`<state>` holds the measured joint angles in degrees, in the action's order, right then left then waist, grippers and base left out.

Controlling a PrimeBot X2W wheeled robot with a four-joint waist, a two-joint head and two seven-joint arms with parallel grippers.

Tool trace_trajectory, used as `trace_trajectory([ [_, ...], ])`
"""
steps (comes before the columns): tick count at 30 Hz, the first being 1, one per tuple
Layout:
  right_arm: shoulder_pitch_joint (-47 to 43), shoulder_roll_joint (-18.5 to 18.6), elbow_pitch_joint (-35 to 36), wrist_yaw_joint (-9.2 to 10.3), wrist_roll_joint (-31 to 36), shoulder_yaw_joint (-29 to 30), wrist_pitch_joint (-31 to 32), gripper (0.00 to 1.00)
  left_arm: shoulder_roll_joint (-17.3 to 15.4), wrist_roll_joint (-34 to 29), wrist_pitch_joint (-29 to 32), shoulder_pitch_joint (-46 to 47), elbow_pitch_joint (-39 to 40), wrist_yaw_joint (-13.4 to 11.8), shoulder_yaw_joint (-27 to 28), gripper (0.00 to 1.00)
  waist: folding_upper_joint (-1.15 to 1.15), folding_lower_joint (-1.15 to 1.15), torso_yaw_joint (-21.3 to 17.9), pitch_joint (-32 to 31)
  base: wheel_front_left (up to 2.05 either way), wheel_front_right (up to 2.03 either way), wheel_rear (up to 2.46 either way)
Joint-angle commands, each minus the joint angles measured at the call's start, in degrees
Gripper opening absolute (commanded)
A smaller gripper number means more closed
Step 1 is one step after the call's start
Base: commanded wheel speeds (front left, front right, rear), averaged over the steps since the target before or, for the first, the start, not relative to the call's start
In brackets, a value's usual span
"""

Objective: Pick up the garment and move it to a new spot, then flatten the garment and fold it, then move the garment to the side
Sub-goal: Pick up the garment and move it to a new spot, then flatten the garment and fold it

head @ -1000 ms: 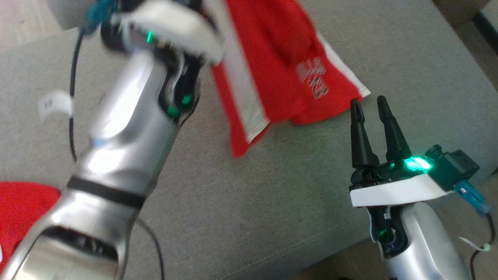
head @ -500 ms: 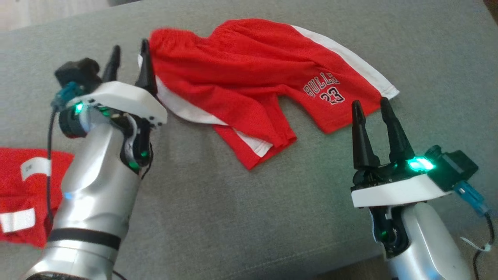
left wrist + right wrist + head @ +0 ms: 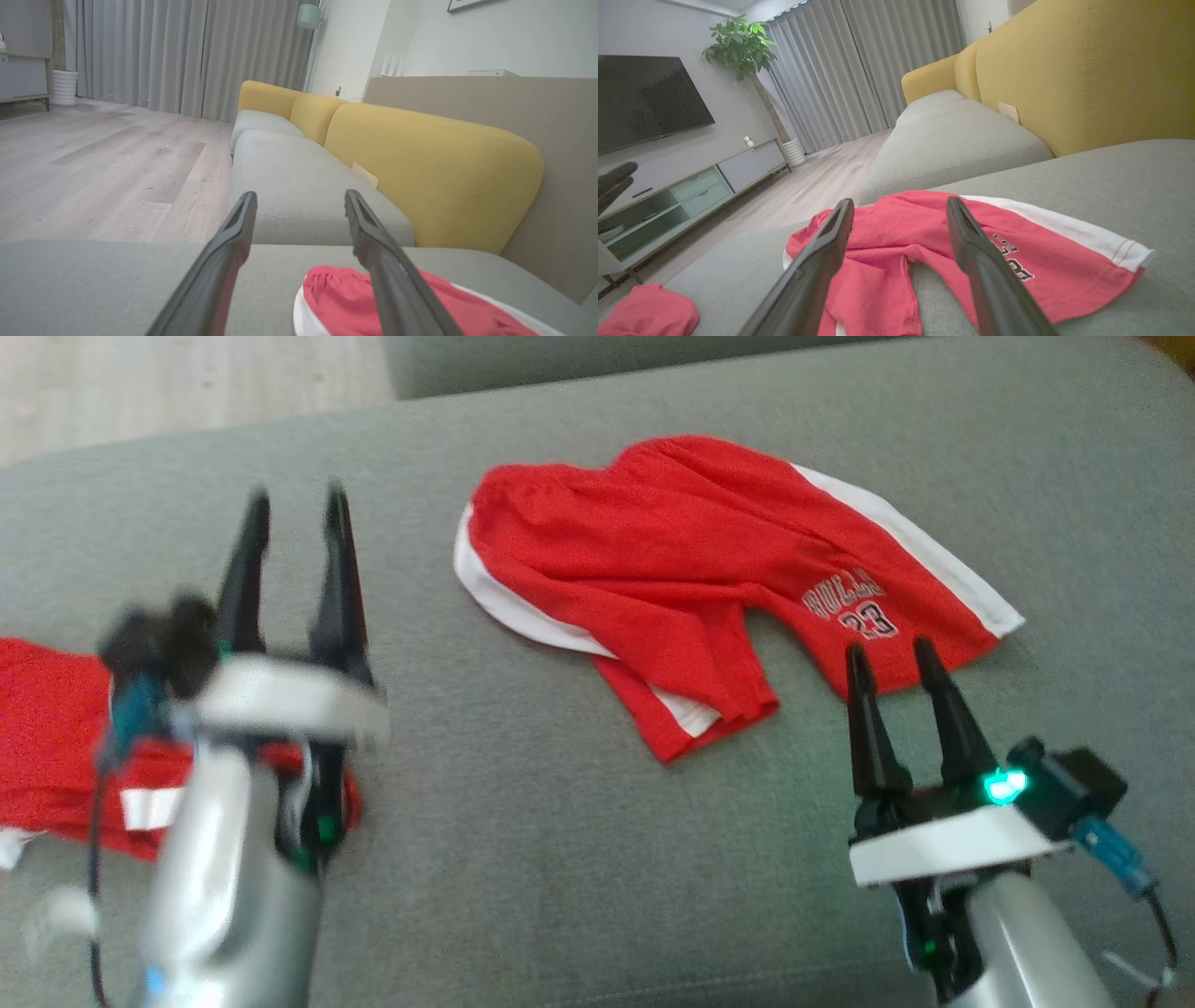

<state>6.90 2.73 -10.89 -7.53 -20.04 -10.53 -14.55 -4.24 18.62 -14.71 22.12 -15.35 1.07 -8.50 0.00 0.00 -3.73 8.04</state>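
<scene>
Hiding part of second red garment (image 3: 47,737): blurred left gripper (image 3: 295,499).

Light: bright, soft and even daylight fell on the grey cushion (image 3: 560,859); no glare.
Shadows: faint; a thin dark line lay under the red shorts (image 3: 672,551) along their near edge.
Blur: the left fingers (image 3: 336,579) and their arm were smeared in the head view; the right fingers (image 3: 866,728) stayed crisp.
Wrist views: fingers looked soft at the bottom edge, the room stretched toward the edges.
Glow: the green lamp (image 3: 1004,787) bloomed slightly.
</scene>
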Motion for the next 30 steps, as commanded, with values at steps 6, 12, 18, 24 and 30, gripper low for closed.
trace_trajectory([
  [6, -2.9, 0.1, -0.1, 0.04, 1.1, -1.0, -0.4, 1.00, 0.3, -4.2, -0.3, -12.9, 9.0, 0.9, 2.8, 1.00, 0.00, 0.00, 3.5, -3.7, 0.00, 0.00, 0.00],
  [12, -4.6, 0.1, -1.7, 0.04, 0.5, -2.3, -0.4, 1.00, 1.3, -3.9, -0.3, -18.9, 11.9, 0.4, 2.6, 1.00, 0.00, 0.00, 5.5, -4.2, 0.00, 0.00, 0.00],
  [18, -2.5, 0.1, -6.8, 0.04, -2.8, -5.8, -0.4, 1.00, 1.3, -3.1, -0.3, -17.4, 12.0, 0.1, -0.8, 1.00, 0.00, 0.00, 7.7, -2.2, 0.00, 0.00, 0.00],
  [24, 3.2, 0.1, -15.4, 0.04, -7.8, -8.3, -0.2, 1.00, 1.3, -2.2, -0.3, -16.3, 11.3, -0.7, -3.3, 1.00, 0.00, 0.00, 10.2, 0.1, 0.00, 0.00, 0.00],
  [30, 8.1, 0.1, -23.5, 0.04, -11.2, -9.4, -0.2, 1.00, 1.3, -1.6, -0.3, -15.7, 10.7, -1.1, -4.1, 1.00, 0.00, 0.00, 12.4, 1.0, 0.00, 0.00, 0.00],
])
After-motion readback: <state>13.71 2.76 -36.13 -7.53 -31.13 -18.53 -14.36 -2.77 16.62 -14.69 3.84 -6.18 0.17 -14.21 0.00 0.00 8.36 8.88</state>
